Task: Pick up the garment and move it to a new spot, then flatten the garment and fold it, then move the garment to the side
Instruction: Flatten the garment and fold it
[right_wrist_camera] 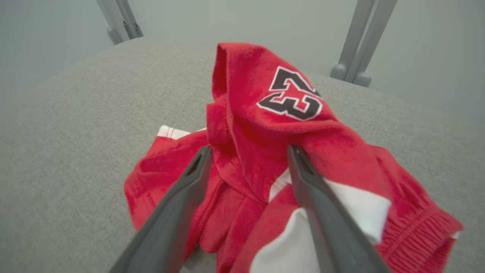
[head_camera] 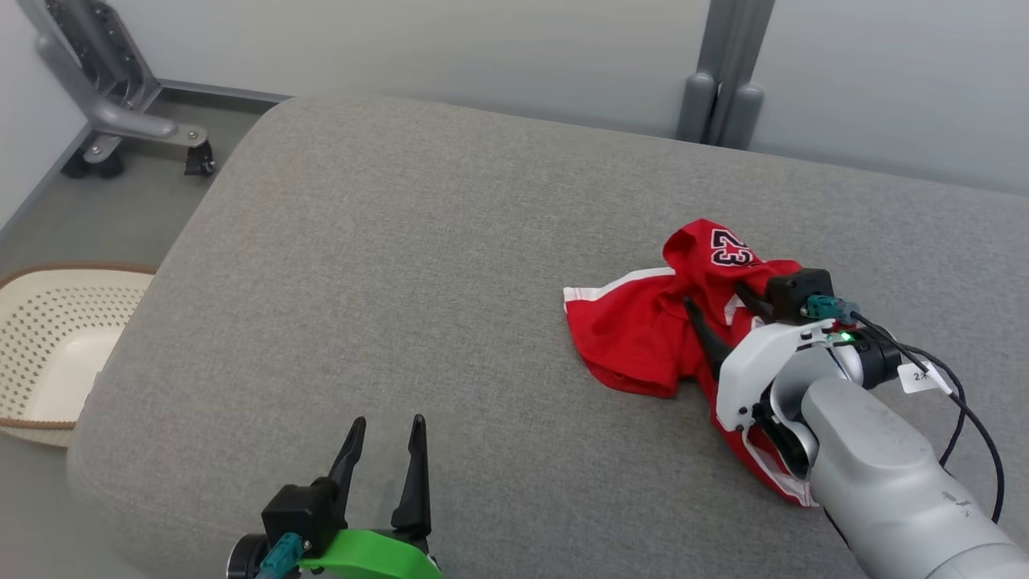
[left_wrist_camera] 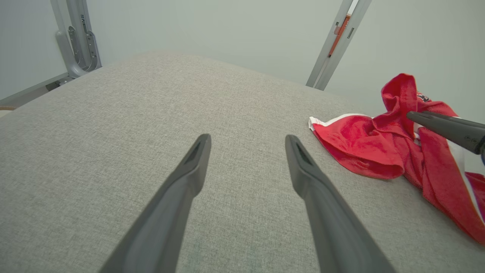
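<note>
Right gripper point(right_wrist_camera: 249, 148), jaws apart, straddles the crumpled red garment point(head_camera: 635, 330) near the cushion's point(head_camera: 402, 241) right edge for grasping. Left gripper point(head_camera: 388, 420), likewise spread, stands clear.

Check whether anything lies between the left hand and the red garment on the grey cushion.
Nothing visible does. Bare grey cushion is all that separates the left hand from the red garment. The right hand stands open over the garment's right part, beyond that path and not across it.

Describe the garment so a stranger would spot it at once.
Look at the wide grey cushion. Toward its right side, under the right gripper, lies the crumpled garment. It alone is bright red, with white trim and a black 23.
</note>
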Controlling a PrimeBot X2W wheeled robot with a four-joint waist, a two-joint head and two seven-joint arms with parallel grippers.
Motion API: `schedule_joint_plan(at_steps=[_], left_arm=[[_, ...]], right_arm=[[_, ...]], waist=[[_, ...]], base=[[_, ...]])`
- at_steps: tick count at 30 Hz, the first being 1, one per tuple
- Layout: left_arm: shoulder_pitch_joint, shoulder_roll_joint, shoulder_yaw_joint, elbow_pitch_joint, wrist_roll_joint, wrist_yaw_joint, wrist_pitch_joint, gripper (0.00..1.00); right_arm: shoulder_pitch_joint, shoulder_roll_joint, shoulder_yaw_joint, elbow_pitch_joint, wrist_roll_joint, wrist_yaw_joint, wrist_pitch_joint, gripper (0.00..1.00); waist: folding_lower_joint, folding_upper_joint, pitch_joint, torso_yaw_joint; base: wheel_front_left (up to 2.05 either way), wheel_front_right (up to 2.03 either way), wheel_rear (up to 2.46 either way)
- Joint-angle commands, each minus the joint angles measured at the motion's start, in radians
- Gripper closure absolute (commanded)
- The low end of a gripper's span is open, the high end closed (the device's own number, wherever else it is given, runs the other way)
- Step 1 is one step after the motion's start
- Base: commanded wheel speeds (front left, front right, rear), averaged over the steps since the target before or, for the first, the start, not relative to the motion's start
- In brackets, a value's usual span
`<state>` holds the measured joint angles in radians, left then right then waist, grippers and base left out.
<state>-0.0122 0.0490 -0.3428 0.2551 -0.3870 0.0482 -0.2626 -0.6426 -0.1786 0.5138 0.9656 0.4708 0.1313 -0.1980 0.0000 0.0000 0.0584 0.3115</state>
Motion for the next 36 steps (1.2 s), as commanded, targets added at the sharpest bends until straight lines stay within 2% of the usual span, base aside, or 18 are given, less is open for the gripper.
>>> schedule_joint_plan(at_steps=[1,2,3,4,5,6,9,14,18,24,29,32,36], left_arm=[[-0.018,0.003,-0.001,-0.005,-0.012,0.005,-0.003,0.00],[-0.019,0.003,-0.001,-0.006,-0.013,0.007,-0.003,0.00],[-0.020,0.003,-0.002,-0.007,-0.016,0.008,-0.003,0.00],[-0.019,0.003,-0.003,-0.007,-0.018,0.011,-0.003,0.00],[-0.018,0.003,-0.002,-0.008,-0.020,0.013,-0.003,0.00],[-0.017,0.003,-0.002,-0.010,-0.020,0.014,-0.003,0.00],[-0.010,0.003,0.005,-0.013,-0.025,0.023,-0.003,0.00],[0.003,0.003,0.013,-0.016,-0.020,0.023,-0.003,0.00],[0.017,0.003,0.022,-0.013,-0.009,0.020,-0.003,0.00],[0.028,0.003,0.036,-0.012,0.004,0.014,-0.003,0.00],[0.020,0.003,0.039,-0.012,0.010,0.006,-0.003,0.00],[0.011,0.003,0.045,-0.010,0.016,0.004,-0.003,0.00],[-0.002,0.003,0.056,-0.013,0.019,0.006,-0.003,0.00]], right_arm=[[-0.025,-0.001,-0.008,0.030,-0.016,-0.001,0.000,0.00],[-0.037,0.000,-0.013,0.051,-0.024,-0.001,0.000,0.00],[-0.049,0.001,-0.020,0.076,-0.033,-0.001,-0.001,0.04],[-0.058,0.003,-0.025,0.097,-0.040,-0.001,-0.002,0.52],[-0.070,0.006,-0.029,0.121,-0.051,-0.001,-0.002,0.87],[-0.079,0.010,-0.033,0.136,-0.058,-0.001,-0.005,1.00],[-0.103,0.037,-0.038,0.165,-0.075,-0.001,-0.025,1.00],[-0.068,0.073,0.016,0.075,-0.050,-0.001,-0.044,1.00],[-0.010,0.086,0.088,-0.079,0.013,-0.001,-0.036,1.00],[0.110,0.030,0.172,-0.392,0.110,-0.001,0.037,1.00],[0.213,-0.016,0.205,-0.650,0.139,-0.001,0.143,1.00],[0.266,-0.022,0.224,-0.750,0.149,-0.001,0.213,1.00],[0.318,-0.008,0.233,-0.781,0.137,-0.001,0.276,1.00]], waist=[[0.0000,0.0000,0.033,0.052],[0.0000,0.0000,0.035,0.059],[0.0000,0.0000,0.037,0.068],[0.0000,0.0000,0.037,0.074],[0.0000,0.0000,0.038,0.080],[0.0000,0.0000,0.038,0.082],[0.0000,0.0000,0.032,0.078],[0.0000,0.0000,0.009,0.038],[0.0000,0.0000,-0.015,-0.006],[0.0000,0.0000,-0.037,-0.063],[0.0000,0.0000,-0.034,-0.072],[0.0000,0.0000,-0.028,-0.058],[0.0000,0.0000,-0.020,-0.021]], base=[[0.00,0.00,0.00],[0.00,0.00,0.00],[0.00,0.00,0.00],[0.00,0.00,0.00],[0.00,0.00,0.00],[0.00,0.00,0.00],[0.00,0.00,0.00],[0.00,0.00,0.00],[0.00,0.00,0.00],[0.00,0.00,0.00],[0.00,0.00,0.00],[0.00,0.00,0.00],[0.00,0.00,0.00]])
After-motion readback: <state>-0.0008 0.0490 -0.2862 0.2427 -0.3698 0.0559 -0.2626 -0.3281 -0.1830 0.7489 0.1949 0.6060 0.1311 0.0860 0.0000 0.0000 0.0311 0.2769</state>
